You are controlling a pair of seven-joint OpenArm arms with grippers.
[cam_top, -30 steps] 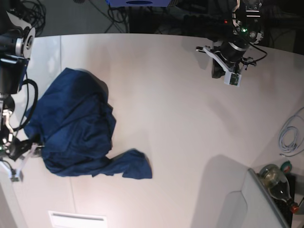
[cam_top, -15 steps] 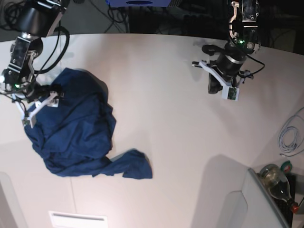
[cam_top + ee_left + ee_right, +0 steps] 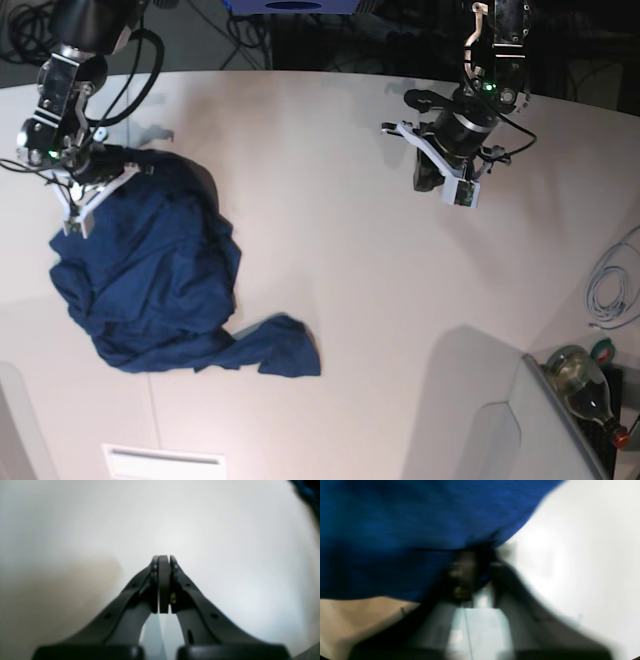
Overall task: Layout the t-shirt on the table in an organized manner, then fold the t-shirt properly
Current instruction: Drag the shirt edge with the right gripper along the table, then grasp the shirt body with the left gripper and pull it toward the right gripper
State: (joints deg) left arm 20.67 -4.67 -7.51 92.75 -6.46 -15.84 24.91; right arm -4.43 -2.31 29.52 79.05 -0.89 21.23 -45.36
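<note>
The dark navy t-shirt (image 3: 150,270) lies crumpled on the left part of the white table (image 3: 330,250), with one flap trailing toward the near middle. My right gripper (image 3: 98,185) sits at the shirt's far-left edge. In the blurred right wrist view its fingertips (image 3: 470,555) are closed at the edge of the blue cloth (image 3: 407,530). My left gripper (image 3: 424,180) hovers over bare table at the far right, well away from the shirt. In the left wrist view the left gripper (image 3: 164,557) is shut with nothing between its pads.
A coiled white cable (image 3: 612,285) lies at the right edge. A glass bottle (image 3: 585,385) stands beside a grey panel (image 3: 500,430) at the near right corner. A white vent plate (image 3: 165,462) sits at the near left. Dark cables hang beyond the far edge.
The right arm swung from the table's near-left side up to the shirt's far-left edge, and its jaws went from wide open to closed. The left arm drifted slightly left.
</note>
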